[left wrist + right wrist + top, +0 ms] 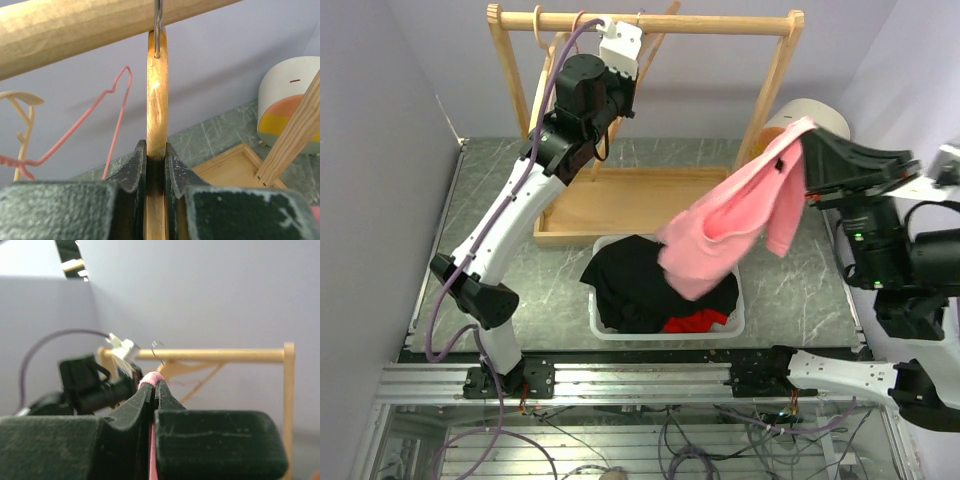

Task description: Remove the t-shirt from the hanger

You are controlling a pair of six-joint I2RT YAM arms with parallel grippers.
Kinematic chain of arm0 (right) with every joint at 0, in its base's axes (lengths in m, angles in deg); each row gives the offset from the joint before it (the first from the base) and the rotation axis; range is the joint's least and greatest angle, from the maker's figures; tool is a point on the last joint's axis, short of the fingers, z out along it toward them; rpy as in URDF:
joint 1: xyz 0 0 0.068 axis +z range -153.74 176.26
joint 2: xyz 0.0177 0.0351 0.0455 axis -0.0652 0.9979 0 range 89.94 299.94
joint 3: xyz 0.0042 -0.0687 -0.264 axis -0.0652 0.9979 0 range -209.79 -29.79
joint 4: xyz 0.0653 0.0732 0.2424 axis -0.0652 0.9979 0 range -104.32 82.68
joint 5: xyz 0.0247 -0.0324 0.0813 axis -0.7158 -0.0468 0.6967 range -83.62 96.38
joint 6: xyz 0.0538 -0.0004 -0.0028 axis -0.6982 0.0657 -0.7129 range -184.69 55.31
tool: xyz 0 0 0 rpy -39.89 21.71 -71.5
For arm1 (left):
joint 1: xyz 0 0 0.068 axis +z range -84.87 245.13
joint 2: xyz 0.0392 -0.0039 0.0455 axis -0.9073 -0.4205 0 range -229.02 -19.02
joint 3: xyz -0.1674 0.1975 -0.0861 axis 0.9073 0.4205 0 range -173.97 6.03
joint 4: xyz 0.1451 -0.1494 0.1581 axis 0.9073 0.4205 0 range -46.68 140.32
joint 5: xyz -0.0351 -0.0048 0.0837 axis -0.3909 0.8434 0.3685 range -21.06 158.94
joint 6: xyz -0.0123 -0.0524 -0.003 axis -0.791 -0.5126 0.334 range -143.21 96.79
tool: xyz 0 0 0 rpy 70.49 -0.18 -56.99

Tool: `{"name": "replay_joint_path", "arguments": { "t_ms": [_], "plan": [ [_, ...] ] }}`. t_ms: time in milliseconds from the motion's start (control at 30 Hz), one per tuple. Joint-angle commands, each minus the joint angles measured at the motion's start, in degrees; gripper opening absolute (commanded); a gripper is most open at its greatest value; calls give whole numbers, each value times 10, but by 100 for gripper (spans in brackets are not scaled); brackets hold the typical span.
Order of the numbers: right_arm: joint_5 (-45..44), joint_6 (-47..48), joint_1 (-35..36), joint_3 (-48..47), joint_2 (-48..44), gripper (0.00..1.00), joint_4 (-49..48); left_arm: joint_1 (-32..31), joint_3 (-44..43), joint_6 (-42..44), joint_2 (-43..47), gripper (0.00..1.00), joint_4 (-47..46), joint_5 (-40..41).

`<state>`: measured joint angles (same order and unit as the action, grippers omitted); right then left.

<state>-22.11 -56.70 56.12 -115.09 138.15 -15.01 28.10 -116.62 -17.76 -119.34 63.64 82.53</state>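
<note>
Clamped narrow on hanger (156, 90) at 12 o'clock under rail (75, 30): left gripper (156, 150); pinched tight on pink t-shirt (730, 225) at 3 o'clock, clear of hanger, above bin (650, 333): right gripper (154, 385); advised: steady hanger, lower t-shirt toward 6 o'clock, release low.

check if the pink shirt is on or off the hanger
Off. The pink shirt hangs from the right gripper, apart from the bare hanger.
</note>
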Motion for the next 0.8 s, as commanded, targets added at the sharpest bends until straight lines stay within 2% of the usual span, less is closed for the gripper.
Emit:
{"name": "replay_joint_path", "arguments": {
  "t_ms": [0,367,600,767],
  "plan": [
    [88,26,3,-64,24,0,-28,20,-63,-12,-15,7,-22,-34],
    [116,-1,3,-65,42,0,-18,51,-73,-28,-48,7,-7,-71],
    [143,12,3,-171,105,0,10,56,-79,-24,-66,7,7,-74],
    [172,27,3,-230,132,0,-17,62,-83,-28,-82,7,11,-69]
  ]
}}
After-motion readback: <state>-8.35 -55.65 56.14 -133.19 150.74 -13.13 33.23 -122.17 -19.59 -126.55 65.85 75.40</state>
